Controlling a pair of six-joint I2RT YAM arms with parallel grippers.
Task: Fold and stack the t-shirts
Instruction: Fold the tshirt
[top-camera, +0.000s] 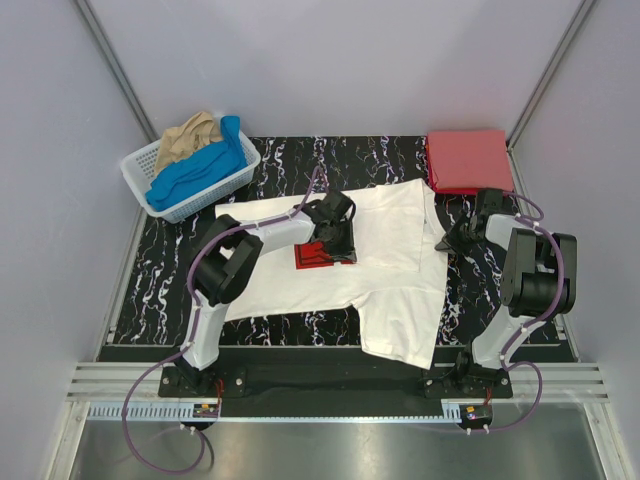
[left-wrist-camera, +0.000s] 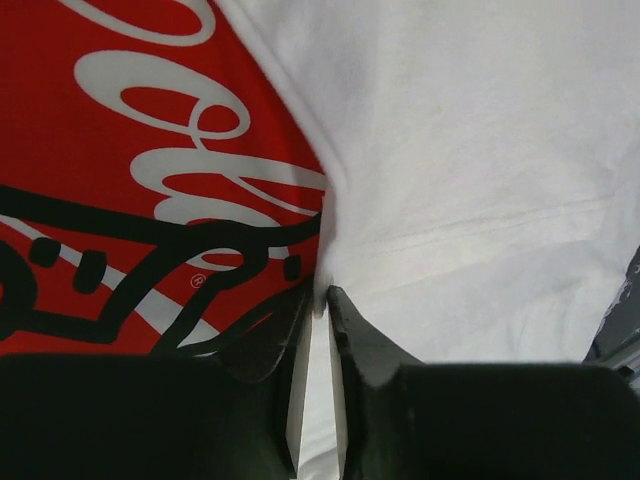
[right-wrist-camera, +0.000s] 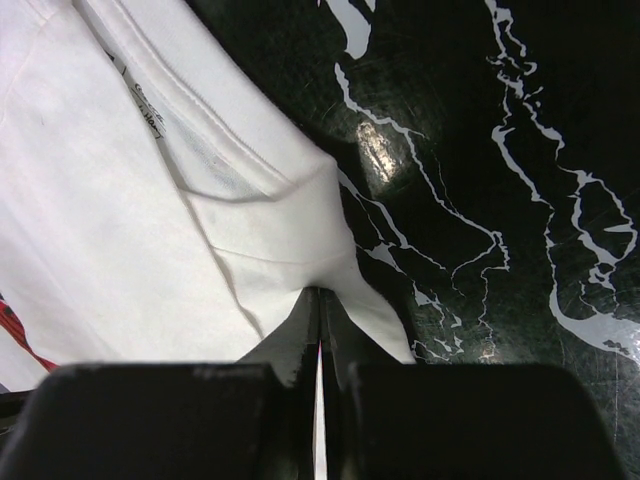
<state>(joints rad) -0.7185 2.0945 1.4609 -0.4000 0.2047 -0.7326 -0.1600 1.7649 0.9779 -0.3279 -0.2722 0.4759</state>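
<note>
A white t-shirt (top-camera: 390, 230) with a red rectangular print (top-camera: 315, 255) lies spread across the dark marbled table, partly folded over. My left gripper (top-camera: 335, 240) rests on it at the print's right edge. In the left wrist view its jaws (left-wrist-camera: 322, 295) stand slightly apart, open, with a raised ridge of white cloth (left-wrist-camera: 470, 150) at the tips beside the print (left-wrist-camera: 120, 150). My right gripper (top-camera: 447, 240) is at the shirt's right edge. The right wrist view shows it (right-wrist-camera: 320, 292) shut on a pinched fold of the white cloth (right-wrist-camera: 100, 200). A folded red t-shirt (top-camera: 468, 160) lies at the back right.
A white lattice basket (top-camera: 140, 170) at the back left holds a blue t-shirt (top-camera: 200, 170) and a tan one (top-camera: 190, 135). Grey walls close in the table (top-camera: 160, 260) on both sides and at the back. Bare marbled surface (right-wrist-camera: 480, 120) shows right of the right gripper.
</note>
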